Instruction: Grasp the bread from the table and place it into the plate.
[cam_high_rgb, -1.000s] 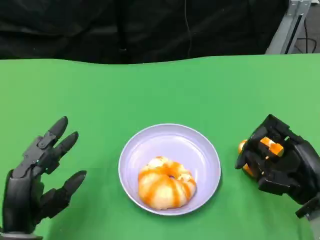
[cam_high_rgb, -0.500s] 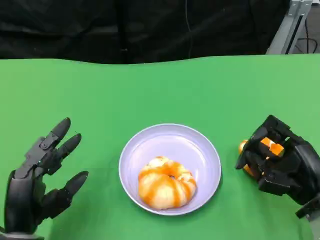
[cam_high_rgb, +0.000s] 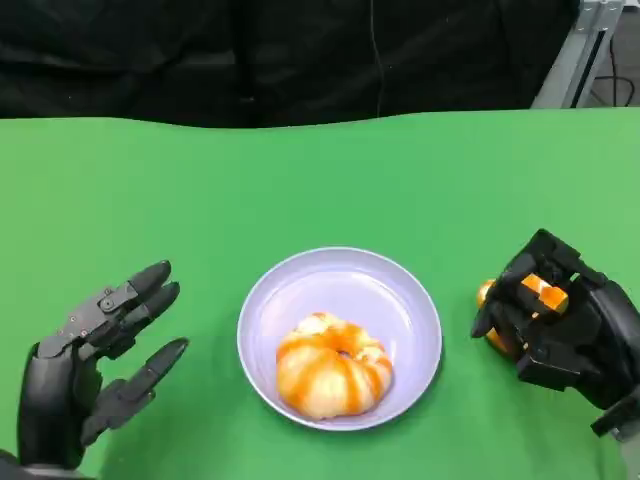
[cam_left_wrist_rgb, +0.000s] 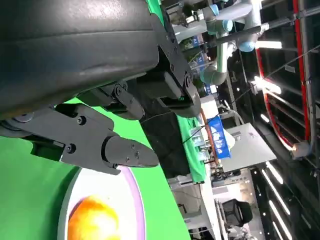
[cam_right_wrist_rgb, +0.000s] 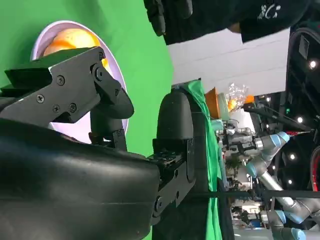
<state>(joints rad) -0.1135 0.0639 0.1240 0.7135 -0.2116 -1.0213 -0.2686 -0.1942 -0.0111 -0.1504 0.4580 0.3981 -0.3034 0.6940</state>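
A lavender plate (cam_high_rgb: 345, 278) sits in the middle of the green table, and a glazed orange-and-white bread ring (cam_high_rgb: 333, 366) lies inside it. A second orange bread (cam_high_rgb: 543, 292) is on the table to the plate's right, and my right hand (cam_high_rgb: 565, 328) hovers over it with fingers curled; most of it is hidden. My left hand (cam_high_rgb: 92, 365) hovers to the plate's left, fingers spread and holding nothing. The left wrist view shows its fingers (cam_left_wrist_rgb: 115, 150) above the plate's rim (cam_left_wrist_rgb: 136, 192) and the bread ring (cam_left_wrist_rgb: 92, 220). The right wrist view shows the plate (cam_right_wrist_rgb: 39, 42) and the bread ring (cam_right_wrist_rgb: 70, 39) beyond my fingers (cam_right_wrist_rgb: 65, 95).
The green cloth (cam_high_rgb: 320, 180) covers the table up to a black backdrop (cam_high_rgb: 250, 50) along the far edge. A metal frame (cam_high_rgb: 580, 50) stands at the far right corner.
My left hand's fingers have tipped down and toward the plate, now pointing more to the right. The right hand, both breads and the plate have not moved.
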